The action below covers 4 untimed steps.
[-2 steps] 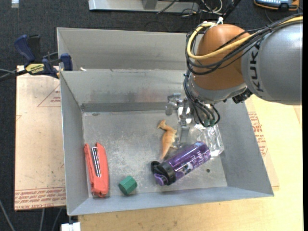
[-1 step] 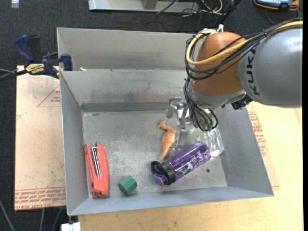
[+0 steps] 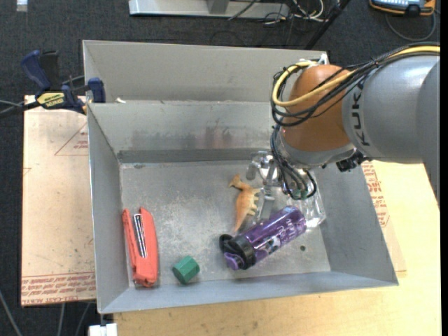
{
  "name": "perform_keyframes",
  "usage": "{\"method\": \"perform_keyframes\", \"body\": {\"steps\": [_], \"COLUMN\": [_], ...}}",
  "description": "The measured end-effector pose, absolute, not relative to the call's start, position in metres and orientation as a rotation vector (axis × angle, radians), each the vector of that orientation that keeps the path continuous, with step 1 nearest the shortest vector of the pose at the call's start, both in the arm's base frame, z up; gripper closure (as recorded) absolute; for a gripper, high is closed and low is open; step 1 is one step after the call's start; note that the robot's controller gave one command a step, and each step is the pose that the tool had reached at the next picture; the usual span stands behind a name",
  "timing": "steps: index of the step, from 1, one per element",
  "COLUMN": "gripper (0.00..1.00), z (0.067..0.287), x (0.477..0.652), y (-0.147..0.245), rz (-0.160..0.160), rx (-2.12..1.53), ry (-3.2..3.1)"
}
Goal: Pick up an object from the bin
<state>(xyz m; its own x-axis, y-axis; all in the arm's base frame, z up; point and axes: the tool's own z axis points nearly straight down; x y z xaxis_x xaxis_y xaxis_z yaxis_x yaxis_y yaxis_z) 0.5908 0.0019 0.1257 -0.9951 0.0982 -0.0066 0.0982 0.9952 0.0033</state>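
Judging the small orange plastic animal figure (image 3: 245, 203), right of centre on the grey metal bin (image 3: 105, 187) floor just beside the gripper (image 3: 264, 189) (open or clenched impossible to tell), as light, stiff, slick: best pinched across its narrow body.

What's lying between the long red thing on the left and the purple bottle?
In the camera view, just the small green block, slightly nearer the front wall; otherwise bare bin floor.

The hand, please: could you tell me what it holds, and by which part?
It cannot be told; the hand sits low beside the orange toy animal.
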Motion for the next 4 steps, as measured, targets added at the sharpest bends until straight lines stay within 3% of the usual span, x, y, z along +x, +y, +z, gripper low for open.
{"method": "perform_keyframes", "body": {"steps": [1, 2, 4], "gripper": [0.0, 0.0, 0.0], "z": [0.09, 0.079, 0.073], "x": [0.573, 0.573, 0.573], "y": [-0.014, -0.024, 0.002], "rz": [0.006, 0.006, 0.004], "rx": [0.336, 0.447, 0.058], "ry": [3.117, 3.104, 3.129]}}
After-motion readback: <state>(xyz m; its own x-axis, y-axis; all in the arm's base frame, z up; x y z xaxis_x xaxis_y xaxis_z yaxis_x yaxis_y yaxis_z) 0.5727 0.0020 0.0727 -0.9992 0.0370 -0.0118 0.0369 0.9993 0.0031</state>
